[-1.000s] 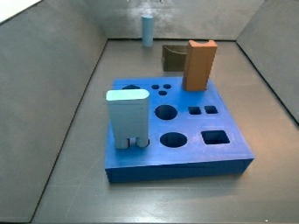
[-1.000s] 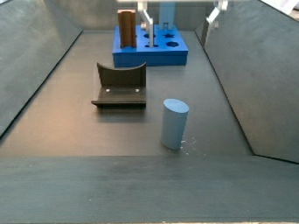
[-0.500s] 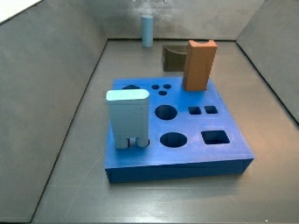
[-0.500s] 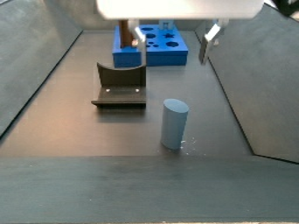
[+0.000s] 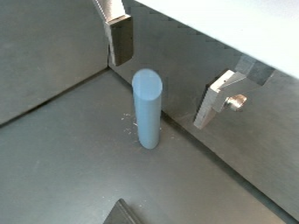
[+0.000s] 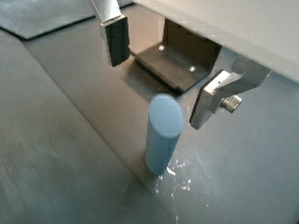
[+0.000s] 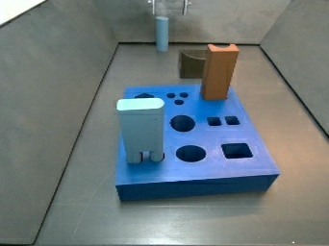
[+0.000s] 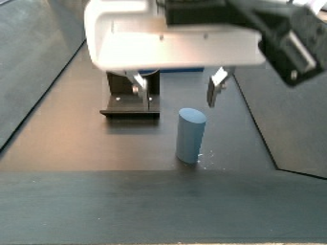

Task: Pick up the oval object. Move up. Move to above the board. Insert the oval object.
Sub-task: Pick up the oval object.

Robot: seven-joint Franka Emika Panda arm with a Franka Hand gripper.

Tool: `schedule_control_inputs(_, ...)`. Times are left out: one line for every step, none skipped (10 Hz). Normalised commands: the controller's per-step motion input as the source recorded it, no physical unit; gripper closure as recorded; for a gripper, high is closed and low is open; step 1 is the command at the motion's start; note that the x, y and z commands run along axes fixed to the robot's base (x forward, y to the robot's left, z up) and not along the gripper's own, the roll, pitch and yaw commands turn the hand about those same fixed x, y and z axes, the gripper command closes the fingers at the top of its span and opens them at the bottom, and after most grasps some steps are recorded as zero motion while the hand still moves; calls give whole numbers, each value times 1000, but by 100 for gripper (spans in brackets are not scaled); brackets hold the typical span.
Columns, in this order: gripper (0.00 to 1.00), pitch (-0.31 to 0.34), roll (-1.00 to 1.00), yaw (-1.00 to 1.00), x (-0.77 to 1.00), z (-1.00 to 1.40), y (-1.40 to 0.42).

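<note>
The claw (image 5: 176, 70) hangs over the oval peg (image 5: 147, 109), spread wide and holding nothing. In both wrist views its two silver fingers (image 6: 115, 35) stand well apart, one on each side of the peg's rounded top, and neither pad touches it. In a side view the claw (image 8: 179, 88) sits just above and behind the peg (image 8: 190, 136), with the wide white body of the arm filling the upper part of that picture.

The peg stands upright on the grey desk (image 8: 128, 153), alone near one end wall, well apart from the blue board (image 7: 193, 144). In a side view the peg (image 7: 162, 35) shows far off at the back of the desk, with the claw (image 7: 168, 8) only partly in view above it.

The dark fixture (image 8: 129, 103) stands on the desk between the peg and the board; it also shows in a wrist view (image 6: 176, 61) behind the peg (image 6: 162, 131).

On the board, a wide pale-blue block (image 7: 140, 131) stands at one near corner, and a tall orange-brown block (image 7: 218, 72) stands at the far edge. The other holes in the board's top are open.
</note>
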Motion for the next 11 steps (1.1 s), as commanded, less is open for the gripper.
schedule_control_inputs(0, -39, 0, 226, -86, -514, 109)
schedule_control_inputs(0, -40, 0, 246, -140, -471, 123)
schedule_control_inputs(0, 0, 0, 217, 0, -389, 106)
schedule_control_inputs(0, 0, -6, 169, 0, -409, 63)
schedule_control_inputs(0, 0, -11, 120, 0, -363, 0)
schedule_control_inputs(0, -4, -27, 91, 0, -303, 0)
schedule_control_inputs(0, -43, -46, 0, -17, -6, 0)
schedule_control_inputs(0, 0, 0, 0, 0, 0, 0)
schedule_control_inputs(100, 0, 0, 0, 0, 0, 0)
schedule_control_inputs(100, 0, 0, 0, 0, 0, 0)
schedule_control_inputs(100, 0, 0, 0, 0, 0, 0)
